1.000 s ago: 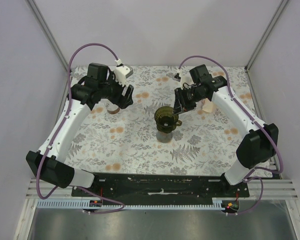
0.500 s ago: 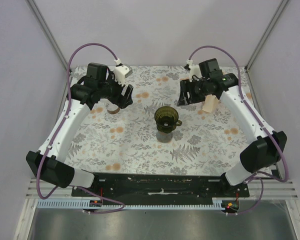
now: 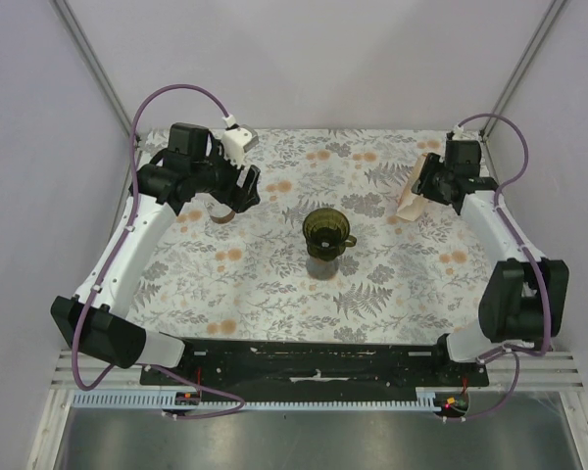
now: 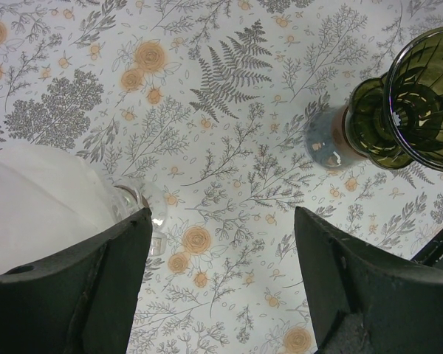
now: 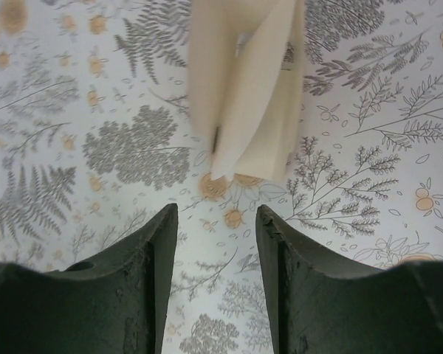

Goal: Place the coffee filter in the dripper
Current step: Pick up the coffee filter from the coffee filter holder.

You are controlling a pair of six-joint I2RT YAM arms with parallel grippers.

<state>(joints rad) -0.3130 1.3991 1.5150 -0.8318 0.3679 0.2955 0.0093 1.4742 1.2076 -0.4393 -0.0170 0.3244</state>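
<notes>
Right hand [image 5: 215,214] has swung away from above the dripper [image 3: 323,230]. Now it hovers half open, holding nothing, just short of one peach packet [image 5: 244,88]. Left hand [image 4: 221,217] is wide open and empty. White coffee filter [image 4: 37,206] sits close beside one finger, in one glass jar [image 4: 136,200] — whether one sheet or several, I cannot tell. The one dripper has no filter in it — picking and placing are left, I judge.

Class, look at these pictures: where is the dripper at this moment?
In the top view the dripper stands near the middle of the floral table; the left wrist view shows it at the upper right edge.
</notes>
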